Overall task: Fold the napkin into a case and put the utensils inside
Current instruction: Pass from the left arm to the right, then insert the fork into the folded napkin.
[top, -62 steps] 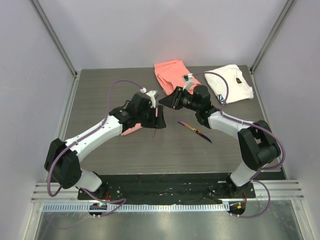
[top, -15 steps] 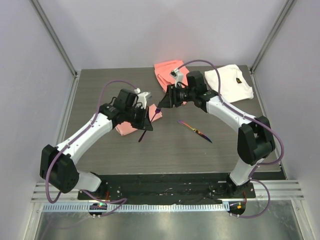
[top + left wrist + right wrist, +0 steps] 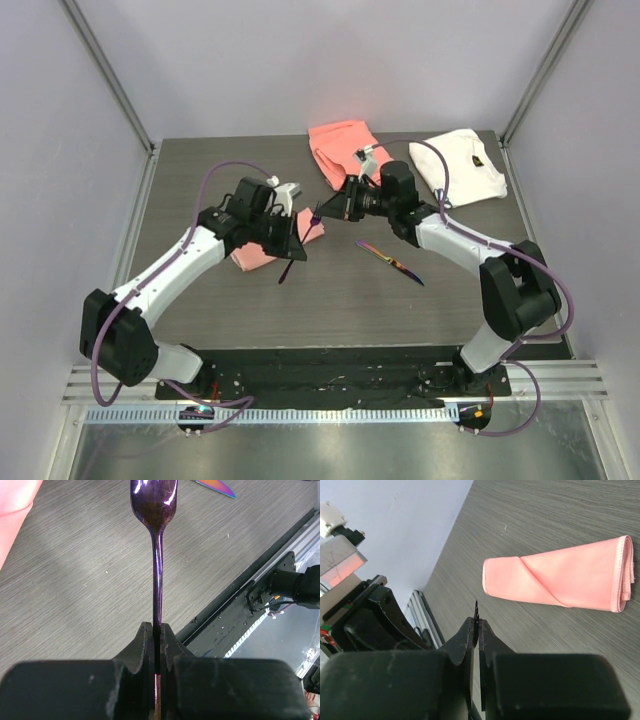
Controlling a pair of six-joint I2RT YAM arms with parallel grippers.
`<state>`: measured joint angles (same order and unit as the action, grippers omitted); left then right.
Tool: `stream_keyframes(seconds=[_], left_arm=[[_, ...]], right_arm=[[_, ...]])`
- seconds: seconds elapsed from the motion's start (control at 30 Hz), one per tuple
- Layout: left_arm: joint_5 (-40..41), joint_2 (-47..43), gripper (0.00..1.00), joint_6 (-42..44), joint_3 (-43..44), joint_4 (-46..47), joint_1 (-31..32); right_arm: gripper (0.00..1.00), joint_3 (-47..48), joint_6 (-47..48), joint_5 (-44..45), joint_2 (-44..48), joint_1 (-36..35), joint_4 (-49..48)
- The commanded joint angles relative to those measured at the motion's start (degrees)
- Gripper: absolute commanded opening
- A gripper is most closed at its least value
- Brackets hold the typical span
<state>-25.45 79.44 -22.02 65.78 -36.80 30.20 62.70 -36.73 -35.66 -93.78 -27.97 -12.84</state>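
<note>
Case [image 3: 560, 577]: the glossy pale-pink napkin, folded to a narrow oblong, lies flat on the bench [image 3: 350, 310]. One short end is a closed fold and the other shows the layered hems. From above, the left wrist covers its middle.
Held utensil [image 3: 157, 580]: slim and dark purple, it is lifted off the bench at the right end of the case and slants. Its rounded head is cut by the frame edge, but the view from above shows a fork.
Left gripper [image 3: 157, 630]: it is above the case, with the jaws pinching the handle of the held utensil. The handle's tail sticks out toward the arm bases.
Right gripper [image 3: 476, 627]: it is just right of the case, meeting the head end of the held utensil. The jaws are pressed together, with a thin dark sliver standing out between them.
Second utensil [image 3: 390, 262]: iridescent and pointed, it lies flat to the right of the case, well apart from it.
Coral cloth [image 3: 340, 148]: it is behind the case and to its right, near the back edge of the bench.
White cloth [image 3: 465, 165]: it is further right of the case, in the back right corner, and carries a small dark mark.
Open room: there is bare bench from the case to the left edge, and from the case forward to the arm bases.
</note>
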Motion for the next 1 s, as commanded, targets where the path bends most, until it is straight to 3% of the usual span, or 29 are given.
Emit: stream_keyframes(seconds=[0.0,0.13,0.23,0.27,0.3,0.37,0.47,0.5,0.6,0.7,0.97], left_arm=[[-1.1,-1.0,0.00,-0.3,1.0,3.7,-0.1],[0.1,-0.3,0.02,-0.7,2.2,2.1,-0.3],[0.1,-0.9,0.35,-3.9,2.1,1.3,-4.7],[0.1,-1.2,0.41,-4.9,1.7,0.9,-6.1],[0.4,-1.7,0.58,-6.1,1.5,0.5,-8.5],[1.7,-3.6,0.62,-7.0,0.8,-0.6,-10.6],[3.5,-6.4,0.59,-10.2,-2.4,-0.3,-16.5],[4.4,-6.6,0.42,-10.8,-3.9,-0.8,-19.4],[5.1,-6.0,0.16,-13.7,-7.9,1.1,-24.7],[5.8,-4.8,0.03,-16.3,-10.8,5.1,-28.4],[10.9,-2.4,0.01,-20.7,-13.6,11.6,-29.1]], right_arm=[[0.02,-2.9,-5.7,2.0,3.2,-0.4,-6.7],[0.01,-7.3,-9.0,5.5,5.4,-0.7,-13.9],[0.01,-13.5,-10.4,13.1,7.3,-0.8,-21.9],[0.01,-16.3,-10.8,15.2,7.2,-0.8,-24.4],[0.01,-17.2,-11.0,17.7,7.1,-0.8,-27.8],[0.01,-19.5,-10.0,21.3,6.4,-1.1,-31.1],[0.01,-21.6,-9.0,27.7,3.1,-1.3,-38.8],[0.01,-21.7,-8.8,29.0,2.1,-1.3,-41.9],[0.01,-20.6,-6.2,32.9,-1.9,-2.0,-45.3],[0.01,-19.4,-3.8,35.4,-5.4,-2.0,-46.6],[0.01,-10.1,-0.6,35.0,-13.7,-1.0,-43.4]])
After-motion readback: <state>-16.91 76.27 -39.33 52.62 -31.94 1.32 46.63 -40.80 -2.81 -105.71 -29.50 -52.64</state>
